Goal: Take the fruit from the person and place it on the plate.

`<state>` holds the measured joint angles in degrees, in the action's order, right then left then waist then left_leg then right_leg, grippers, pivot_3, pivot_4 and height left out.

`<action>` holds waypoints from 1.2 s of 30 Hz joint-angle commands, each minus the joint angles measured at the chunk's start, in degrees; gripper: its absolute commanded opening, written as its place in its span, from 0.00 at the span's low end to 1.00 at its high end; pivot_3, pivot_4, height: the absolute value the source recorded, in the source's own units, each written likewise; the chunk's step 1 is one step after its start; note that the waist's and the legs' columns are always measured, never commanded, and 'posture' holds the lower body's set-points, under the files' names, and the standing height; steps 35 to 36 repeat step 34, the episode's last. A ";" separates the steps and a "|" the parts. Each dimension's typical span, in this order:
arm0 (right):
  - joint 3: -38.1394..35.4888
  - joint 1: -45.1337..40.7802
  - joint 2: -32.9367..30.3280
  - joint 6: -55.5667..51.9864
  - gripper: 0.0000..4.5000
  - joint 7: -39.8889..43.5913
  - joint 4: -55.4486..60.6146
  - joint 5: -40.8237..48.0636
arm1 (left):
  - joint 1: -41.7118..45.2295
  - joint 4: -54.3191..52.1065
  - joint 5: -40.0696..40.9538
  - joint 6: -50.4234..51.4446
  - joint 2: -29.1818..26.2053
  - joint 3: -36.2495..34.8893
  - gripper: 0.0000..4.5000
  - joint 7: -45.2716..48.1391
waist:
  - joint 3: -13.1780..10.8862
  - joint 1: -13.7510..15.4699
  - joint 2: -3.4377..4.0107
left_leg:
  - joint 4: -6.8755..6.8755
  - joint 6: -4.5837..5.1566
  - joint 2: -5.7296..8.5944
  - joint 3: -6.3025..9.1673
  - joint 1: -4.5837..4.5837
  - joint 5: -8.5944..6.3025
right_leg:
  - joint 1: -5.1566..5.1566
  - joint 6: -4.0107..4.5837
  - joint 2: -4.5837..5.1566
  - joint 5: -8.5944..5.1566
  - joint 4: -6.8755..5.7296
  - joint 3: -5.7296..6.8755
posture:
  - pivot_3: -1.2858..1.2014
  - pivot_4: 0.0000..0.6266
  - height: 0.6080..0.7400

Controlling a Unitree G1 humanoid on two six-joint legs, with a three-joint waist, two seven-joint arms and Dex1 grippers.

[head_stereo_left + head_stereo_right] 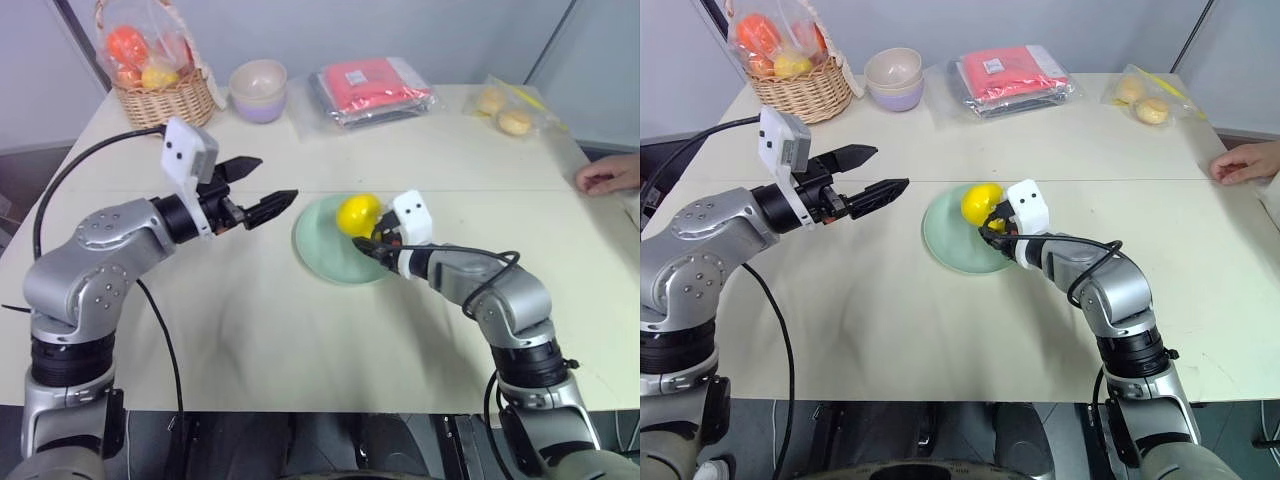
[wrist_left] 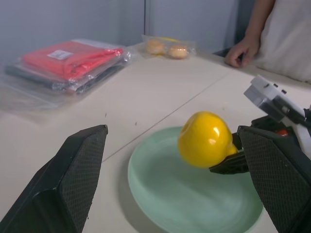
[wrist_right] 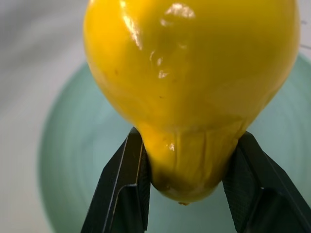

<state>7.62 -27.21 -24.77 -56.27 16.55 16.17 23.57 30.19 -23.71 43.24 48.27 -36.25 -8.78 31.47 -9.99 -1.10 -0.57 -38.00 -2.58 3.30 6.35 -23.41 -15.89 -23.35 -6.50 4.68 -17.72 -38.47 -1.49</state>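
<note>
Right gripper (image 3: 187, 187) is clamped on the tapered end of the fruit (image 3: 192, 82), one black finger pressed to each side of the narrow neck, with the rounded bulk of the fruit sticking out past the fingertips. Seen from the head, the fruit (image 1: 358, 214) hangs over the far part of the plate (image 1: 322, 255), just above its pale green surface; whether it touches the plate cannot be told. Left gripper (image 1: 258, 190) hovers beside the plate on the robot's left, its two fingers spread apart and empty, pointing toward the plate. Beyond the plate, at the far edge of the table (image 1: 300, 340), stand a wicker basket (image 1: 165, 95) of wrapped fruits, a small bowl (image 1: 259, 90) and a flat red packet (image 1: 372, 88) in clear plastic. A bag of buns (image 1: 505, 108) lies farther to the right of these. The person's hand (image 1: 610, 177) rests on the table, well to the right of the plate.
</note>
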 commanded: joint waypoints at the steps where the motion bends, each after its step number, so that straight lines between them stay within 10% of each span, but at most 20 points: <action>1: 2.92 0.88 -2.18 3.88 0.45 1.10 2.35 -4.30 | 0.16 -2.18 0.67 -0.29 -1.05 -2.00 1.00 -0.02 | 0.00 0.01 0.00 | 0.00 0.00 0.00 0.00 0.00 0.00 | 0.00 0.00 0.01 0.00 0.00 0.00 | 0.52 0.24 1.00; 7: 2.04 1.38 -3.16 5.60 0.98 5.94 4.84 -3.49 | -0.34 -2.60 1.08 0.10 -1.47 -2.16 1.00 -0.18 | 0.00 -0.01 0.00 | 0.00 0.00 0.00 0.00 0.00 0.00 | 0.00 0.00 0.00 0.00 0.00 0.00 | 0.52 0.24 1.00; 18: -20.12 3.64 -21.16 7.37 0.98 27.63 15.48 12.73 | -3.21 -3.98 3.43 1.60 -3.14 -2.94 1.00 1.21 | 0.00 0.40 -0.01 | -0.01 0.17 0.00 0.03 0.02 -0.10 | 0.14 0.00 0.01 0.00 0.09 0.03 | 0.52 0.24 1.00; 36: -32.05 5.64 -29.36 2.88 0.98 25.14 18.88 22.18 | -4.47 -4.62 6.34 2.36 -2.98 -2.97 1.00 1.19 | 0.00 0.40 0.00 | -0.02 0.25 -0.03 0.01 0.03 -0.14 | 0.15 0.00 0.01 0.00 0.09 0.02 | 0.52 0.24 1.00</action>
